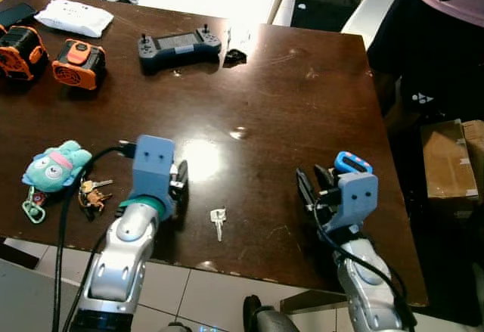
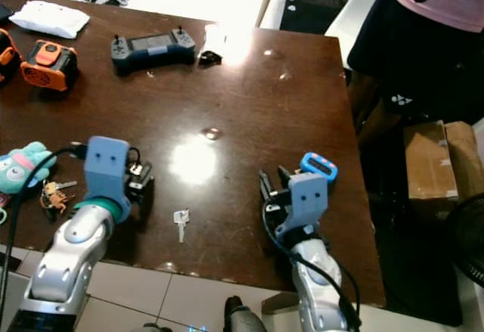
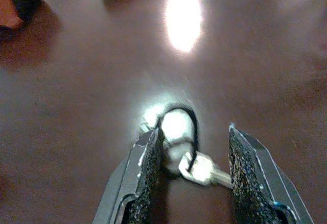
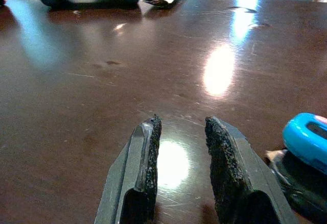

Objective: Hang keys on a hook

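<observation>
A dark wooden table (image 1: 302, 105) fills the head views. The left gripper (image 3: 191, 175) sits low over the table near its front edge, jaws apart. Between its fingers (image 3: 148, 168), in the left wrist view, lies a silver key (image 3: 202, 168) on a thin black loop (image 3: 186, 127); the picture is blurred, so it is hard to tell whether the fingers touch the key, but they are not closed on it. In the head views this key is hidden behind the gripper.

A second small silver key (image 1: 218, 218) lies flat on the table just right of the left gripper, between the two arms. At the left edge rests a teal plush toy (image 1: 54, 166) with a green carabiner (image 1: 32, 211), and beside it a bunch of keys (image 1: 92, 194), just left of the left arm.

The right gripper (image 4: 181, 147) hovers over the table near the front right, jaws slightly apart and holding nothing. Just beside it stands a blue object (image 1: 352, 162), whose rounded blue end shows in the right wrist view.

At the far side lie a dark handheld controller (image 1: 179, 45), a small black item (image 1: 234, 57) next to it, two orange-and-black devices (image 1: 79, 63), and a white packet (image 1: 74, 17). A person (image 1: 431, 52) in a pink top and black shorts stands at the right edge, by cardboard boxes (image 1: 448, 159).
</observation>
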